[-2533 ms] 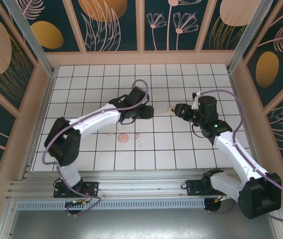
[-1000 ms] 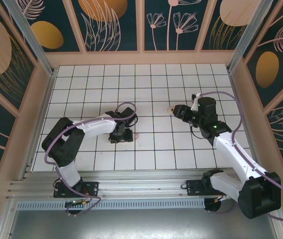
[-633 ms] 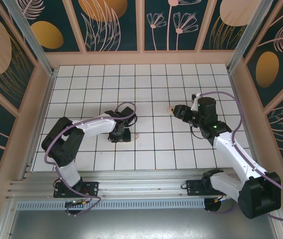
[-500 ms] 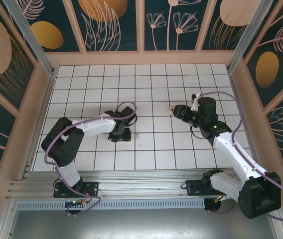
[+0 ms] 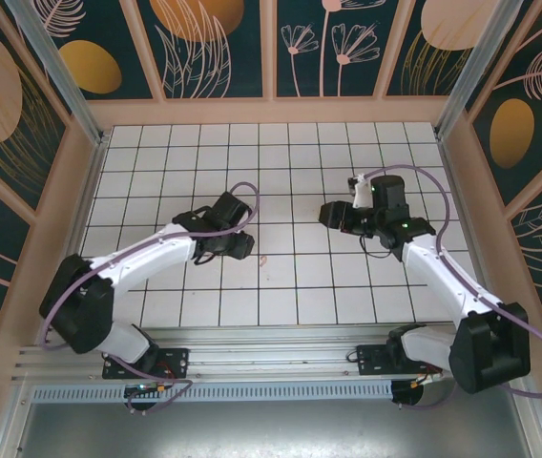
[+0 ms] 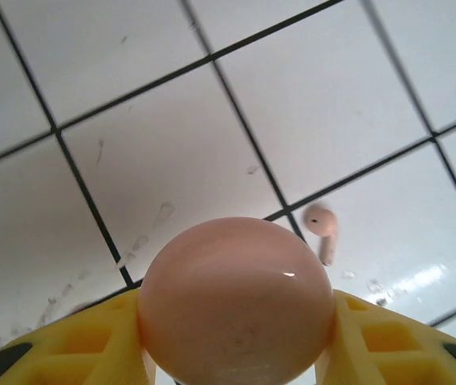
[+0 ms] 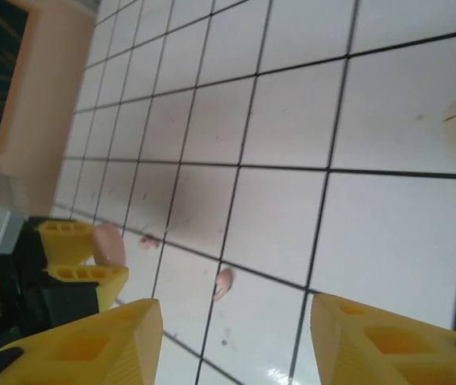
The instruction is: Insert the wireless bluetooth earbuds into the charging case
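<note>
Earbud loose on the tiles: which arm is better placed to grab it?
Probably right: the right gripper is open, facing the earbud; the left gripper holds the charging case.

Pale pink charging case (image 6: 236,309), pink earbud (image 6: 322,231), yellow fingers (image 6: 374,341), white black-gridded table (image 6: 172,144).

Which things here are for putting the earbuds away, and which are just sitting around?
For the job:
charging case, held in the left end effector
earbud, lying loose
pink bit, maybe the second earbud
right end effector, open and empty

Just there:
white tiled table
metal rail
leafy wall panels
</note>
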Action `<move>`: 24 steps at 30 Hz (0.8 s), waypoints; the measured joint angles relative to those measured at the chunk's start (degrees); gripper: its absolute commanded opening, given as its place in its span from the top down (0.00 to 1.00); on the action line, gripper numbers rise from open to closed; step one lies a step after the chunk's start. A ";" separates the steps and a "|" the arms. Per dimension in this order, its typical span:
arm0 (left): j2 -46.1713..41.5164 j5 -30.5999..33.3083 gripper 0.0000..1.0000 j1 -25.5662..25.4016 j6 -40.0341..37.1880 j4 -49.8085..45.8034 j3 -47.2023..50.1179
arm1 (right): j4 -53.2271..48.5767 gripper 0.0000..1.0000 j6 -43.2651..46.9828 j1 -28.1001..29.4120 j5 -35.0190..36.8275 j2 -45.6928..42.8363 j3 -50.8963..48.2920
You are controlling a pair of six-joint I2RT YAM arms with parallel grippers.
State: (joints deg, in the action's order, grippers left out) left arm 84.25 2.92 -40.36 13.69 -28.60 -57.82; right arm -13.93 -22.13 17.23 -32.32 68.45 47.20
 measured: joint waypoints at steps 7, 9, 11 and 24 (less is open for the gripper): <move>-10.40 -7.06 0.67 0.11 -17.53 8.07 8.41 | 1.05 0.50 3.32 1.55 -12.15 5.25 2.54; -12.50 -8.70 0.67 0.11 -21.86 9.92 11.06 | 1.55 0.50 4.28 3.21 -14.32 6.36 3.10; -13.86 -10.32 0.67 0.11 -25.55 11.30 12.68 | 1.70 0.50 5.35 5.38 -16.00 7.39 3.91; -14.84 -17.66 0.68 0.13 -34.97 15.26 13.18 | 2.12 0.50 9.94 15.04 -21.31 16.50 9.11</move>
State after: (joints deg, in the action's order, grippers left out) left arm 69.41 -14.74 -40.23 -21.28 -13.34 -44.64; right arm -11.81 -12.19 32.27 -53.63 84.95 56.31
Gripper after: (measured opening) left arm 0.430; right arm 0.494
